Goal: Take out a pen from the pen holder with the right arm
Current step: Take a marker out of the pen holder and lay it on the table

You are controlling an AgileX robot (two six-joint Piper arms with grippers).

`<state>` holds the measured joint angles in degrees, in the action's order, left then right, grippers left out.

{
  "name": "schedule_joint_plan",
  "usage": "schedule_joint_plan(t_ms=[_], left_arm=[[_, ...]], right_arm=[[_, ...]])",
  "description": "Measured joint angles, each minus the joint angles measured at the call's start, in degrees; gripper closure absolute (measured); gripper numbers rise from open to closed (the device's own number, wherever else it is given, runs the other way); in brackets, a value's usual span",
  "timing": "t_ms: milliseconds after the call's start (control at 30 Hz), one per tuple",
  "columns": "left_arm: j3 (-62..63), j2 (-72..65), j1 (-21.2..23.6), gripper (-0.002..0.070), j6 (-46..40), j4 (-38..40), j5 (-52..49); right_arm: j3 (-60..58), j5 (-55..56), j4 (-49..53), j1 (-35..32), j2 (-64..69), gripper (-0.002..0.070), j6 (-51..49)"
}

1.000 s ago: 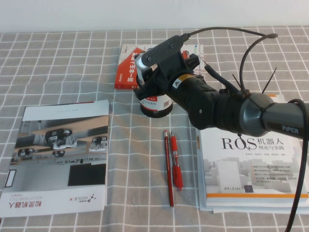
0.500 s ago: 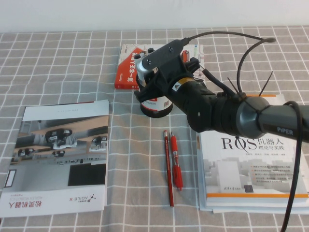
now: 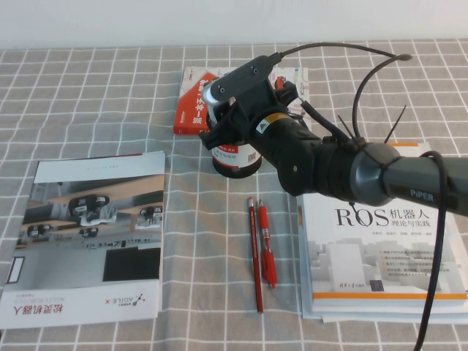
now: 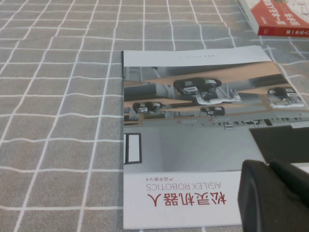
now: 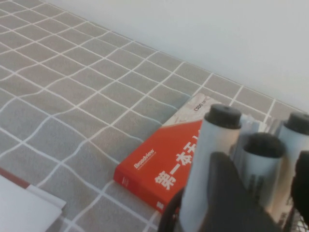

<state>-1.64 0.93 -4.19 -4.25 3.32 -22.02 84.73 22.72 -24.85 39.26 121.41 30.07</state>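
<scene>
I identify the site as a robotics lab or office: a ROS robotics textbook (image 3: 380, 248), an AgileX Robotics brochure (image 3: 91, 234) and loose pens (image 3: 255, 256) lie on a check-clothed table (image 3: 88, 102).

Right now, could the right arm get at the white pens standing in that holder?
Probably yes. The right pincer sits directly over the pen holder, down among the white pens, and nothing stands between them. The left pincer hangs over the brochure, well out of the way.
</scene>
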Motion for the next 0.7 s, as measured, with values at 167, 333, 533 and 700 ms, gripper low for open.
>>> schedule_joint_plan(t_ms=[167,333,533,700], left_arm=[[0.0,0.0,0.0,0.0678,0.0,0.0,0.0],[0.0,0.0,0.0,0.0678,0.0,0.0,0.0],[0.0,0.0,0.0,0.0678,0.0,0.0,0.0],[0.0,0.0,0.0,0.0678,0.0,0.0,0.0]], right_arm=[[0.15,-0.1,0.0,0.0,0.35,0.0422,0.9],[0.42,-0.21,-0.2,0.0,1.09,0.0422,1.04],[0.42,-0.3,-1.1,0.0,1.09,0.0432,1.04],[0.42,-0.3,-1.69,0.0,1.09,0.05,1.08]])
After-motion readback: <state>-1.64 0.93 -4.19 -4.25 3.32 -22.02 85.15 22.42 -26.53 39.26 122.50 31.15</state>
